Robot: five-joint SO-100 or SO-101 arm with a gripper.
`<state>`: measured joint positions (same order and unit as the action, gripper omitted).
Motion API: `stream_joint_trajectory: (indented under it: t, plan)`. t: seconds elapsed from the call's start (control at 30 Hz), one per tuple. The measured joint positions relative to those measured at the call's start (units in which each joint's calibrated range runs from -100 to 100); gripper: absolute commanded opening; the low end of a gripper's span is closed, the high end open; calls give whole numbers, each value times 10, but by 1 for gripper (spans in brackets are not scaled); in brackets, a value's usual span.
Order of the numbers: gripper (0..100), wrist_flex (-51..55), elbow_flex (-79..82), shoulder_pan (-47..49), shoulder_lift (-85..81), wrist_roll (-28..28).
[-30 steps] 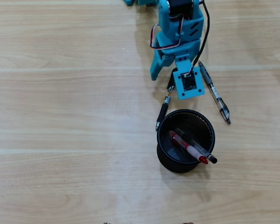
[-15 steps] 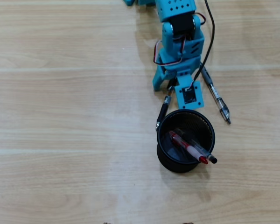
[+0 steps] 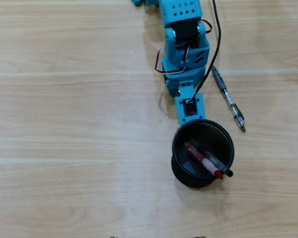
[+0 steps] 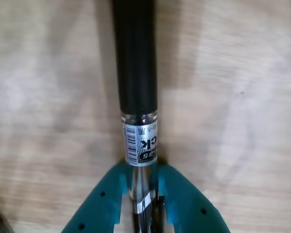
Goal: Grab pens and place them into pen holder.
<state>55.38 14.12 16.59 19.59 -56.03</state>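
Note:
In the wrist view my teal gripper (image 4: pixel 140 174) is shut on a pen (image 4: pixel 135 73) with a black grip and a silver barcode label, down on the wooden table. In the overhead view the gripper (image 3: pixel 190 110) sits just behind the rim of the black round pen holder (image 3: pixel 176 148); the held pen is hidden under the arm there. Two pens (image 3: pixel 206 161), one red and one black, lie slanted inside the holder. Another pen (image 3: pixel 228 97), grey and clear, lies on the table to the right of the arm.
The light wooden table (image 3: pixel 64 124) stretches to the left and front. A black cable (image 3: pixel 217 44) runs down the arm's right side, close to the loose pen.

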Motion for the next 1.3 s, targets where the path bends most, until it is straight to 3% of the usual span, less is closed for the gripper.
stream_joint_trajectory:
  t: [0.27, 0.43, 0.77, 1.03, 1.3]
  plan:
    - [2, 0, 49, -37, -55, 2]
    - [2, 9, 46, -64, -124, 30]
    - [2, -59, -202, -41, -181, 114]
    - [2, -243, -278, -10, -92, 49]
    - [2, -376, -282, 4, -3, 30]
